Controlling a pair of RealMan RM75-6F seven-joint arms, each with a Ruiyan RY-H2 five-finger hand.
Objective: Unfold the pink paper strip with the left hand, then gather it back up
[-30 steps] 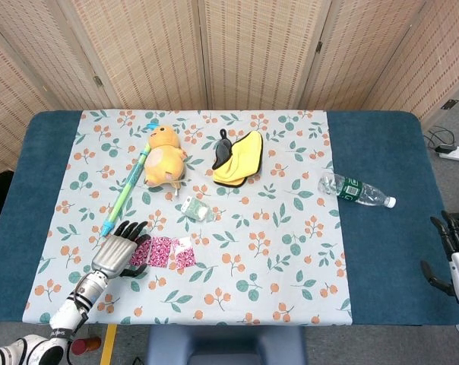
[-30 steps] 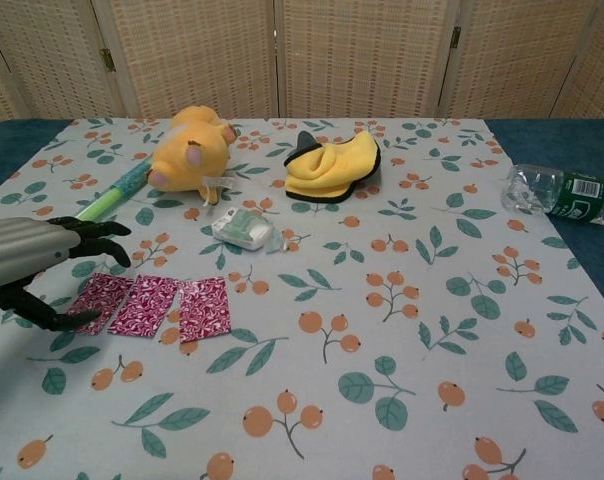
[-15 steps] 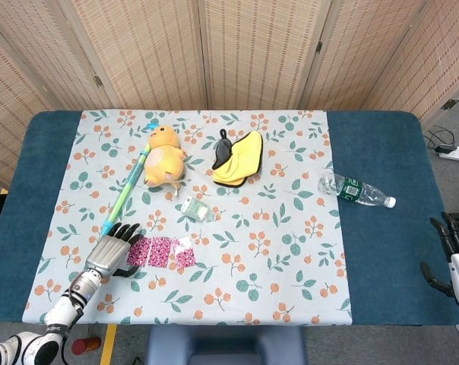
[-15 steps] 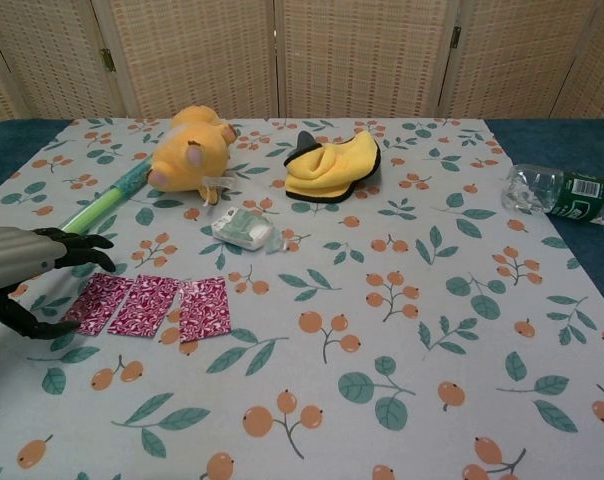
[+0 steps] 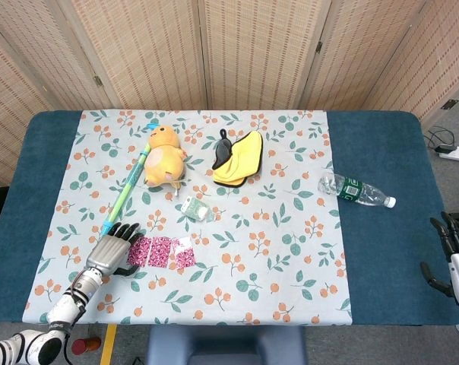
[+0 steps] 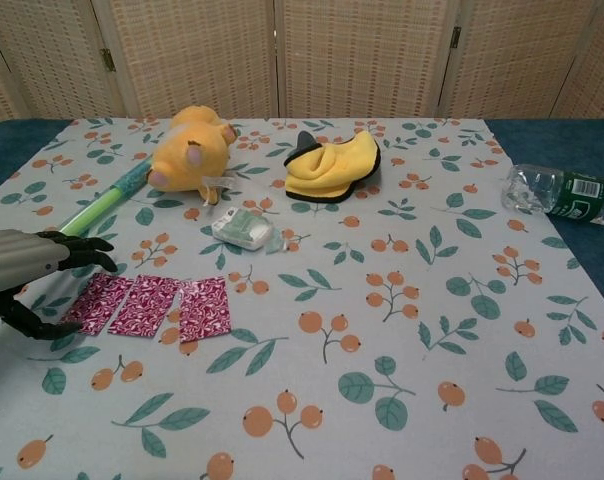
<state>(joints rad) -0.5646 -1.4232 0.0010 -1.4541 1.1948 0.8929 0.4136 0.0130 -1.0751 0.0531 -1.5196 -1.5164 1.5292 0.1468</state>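
Note:
The pink paper strip [image 5: 162,252] [image 6: 152,305] lies unfolded flat on the floral cloth, showing three patterned panels in a row. My left hand [image 5: 109,252] [image 6: 27,275] hovers just off the strip's left end, fingers spread and curled slightly, holding nothing. Its thumb reaches toward the leftmost panel in the chest view; whether it touches the paper I cannot tell. My right hand [image 5: 454,255] hangs beyond the table's right edge, fingers apart and empty, seen only in the head view.
A yellow plush toy [image 5: 165,156] [image 6: 189,148], a green-blue pen [image 5: 125,190] [image 6: 107,199], a small wrapped packet [image 5: 194,209] [image 6: 241,229], a yellow-black cloth [image 5: 238,157] [image 6: 330,165] and a plastic bottle [image 5: 355,190] [image 6: 565,194] lie farther back on the table [image 5: 381,251].
My left hand has drawn back leftward off the strip's left end, leaving the strip lying flat. The right hand has stayed still.

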